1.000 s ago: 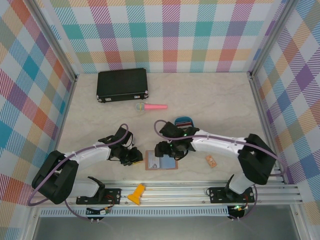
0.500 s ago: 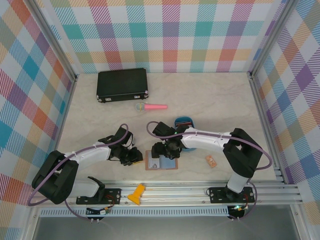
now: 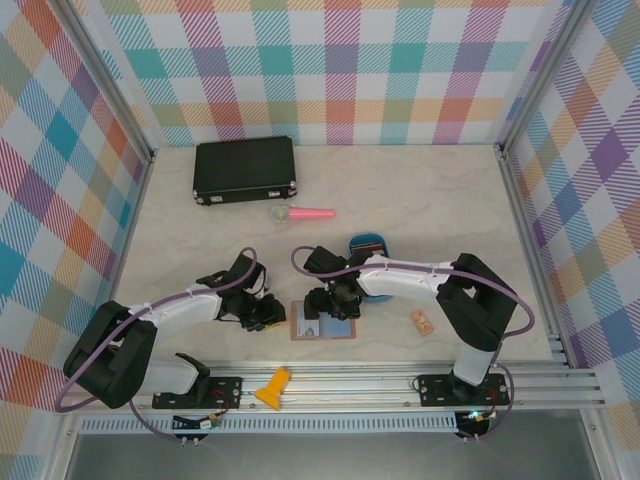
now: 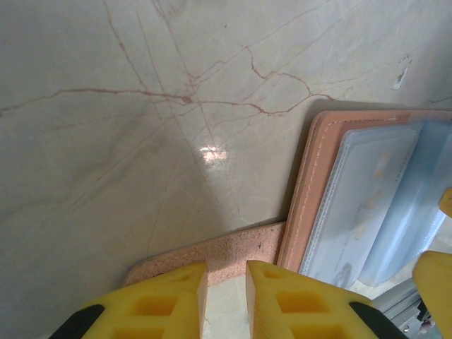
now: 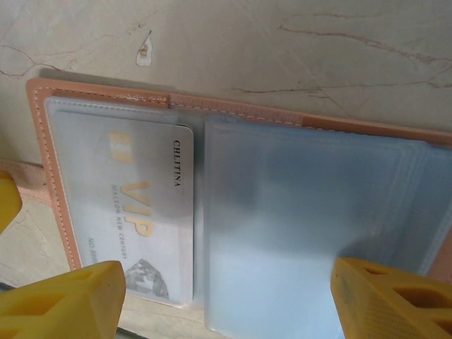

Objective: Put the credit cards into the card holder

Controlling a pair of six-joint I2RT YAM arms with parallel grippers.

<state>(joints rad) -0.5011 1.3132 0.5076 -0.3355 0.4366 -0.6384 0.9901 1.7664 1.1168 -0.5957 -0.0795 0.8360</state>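
The marble tabletop (image 3: 420, 200) was the biggest thing. A black case (image 3: 244, 170) lay far back on the left. The card holder (image 3: 335, 328) lay open and flat near the front edge, between the two hands, with its clear pockets facing up. The right hand (image 5: 227, 289) hung just over it with its yellow fingers (image 5: 63, 300) wide apart, and it held nothing. The left hand (image 4: 226, 275) was just to the left of the holder. Its fingers (image 4: 282, 304) were nearly together, with the tips at the holder's pink-brown flap (image 4: 212, 256). I could not tell if they pinched the flap. A blue tray (image 3: 367, 243) sat just behind the holder. One pale card (image 5: 145, 212) marked VIP was in the left pocket. A small orange tag (image 3: 422, 321) lay off to the right.
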